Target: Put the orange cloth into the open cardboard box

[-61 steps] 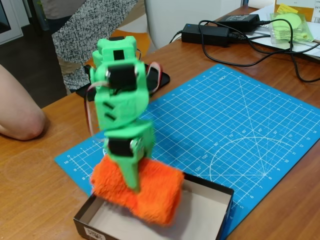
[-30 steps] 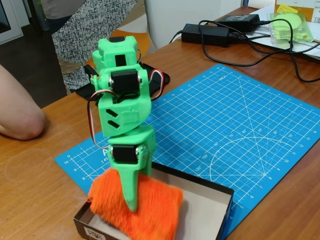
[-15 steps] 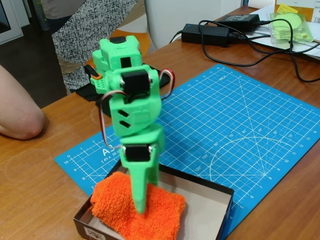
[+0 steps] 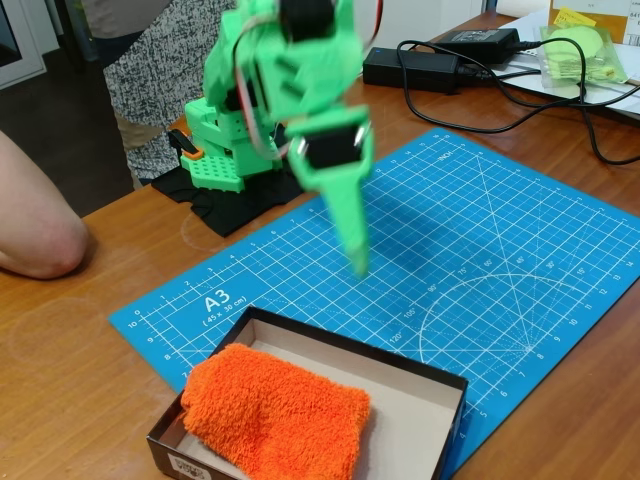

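The orange cloth sits inside the open cardboard box, filling the left and middle part of it. It's a thick, fluffy terry bundle, kind of a rounded lump with a nubby pile, and its near edge bulges over the box's front wall. The box is a shallow rectangle with black outer walls and rim and a smooth pale inside, bare on the right side; there's a small white label at the front-left corner.

The box straddles the near edge of a blue cutting mat, flat and printed with a white grid, arcs and an "A3" mark, lying on a wooden table.

Above the mat, well clear of the box, hangs the green plastic hand, tapering to a point and holding nothing. It's blurry, so I can't tell if the fingers are parted or together. The arm's base stands on flat black fabric. A person's bare arm rests at the left edge.
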Action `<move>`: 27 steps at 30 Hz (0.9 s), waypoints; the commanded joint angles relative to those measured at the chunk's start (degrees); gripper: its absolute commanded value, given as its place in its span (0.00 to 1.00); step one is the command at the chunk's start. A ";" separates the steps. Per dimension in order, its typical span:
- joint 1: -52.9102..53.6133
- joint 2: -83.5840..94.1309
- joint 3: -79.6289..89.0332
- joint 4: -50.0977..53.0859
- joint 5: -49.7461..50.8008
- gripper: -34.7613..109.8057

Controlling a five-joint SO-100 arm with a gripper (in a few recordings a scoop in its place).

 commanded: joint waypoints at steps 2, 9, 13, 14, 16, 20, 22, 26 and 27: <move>-7.73 34.89 29.97 -5.62 -2.64 0.25; -9.76 65.92 87.45 -25.93 -9.40 0.24; -9.76 80.86 108.28 -32.61 -11.78 0.24; -9.84 84.64 112.50 -33.49 -12.57 0.24; -10.72 92.11 120.15 -34.28 -13.18 0.24; -12.39 106.52 130.52 -33.84 -13.62 0.24; -13.10 111.45 134.65 -32.96 -15.38 0.24; -13.36 113.73 140.27 -32.17 -16.96 0.24; -13.36 115.31 141.59 -32.34 -17.14 0.24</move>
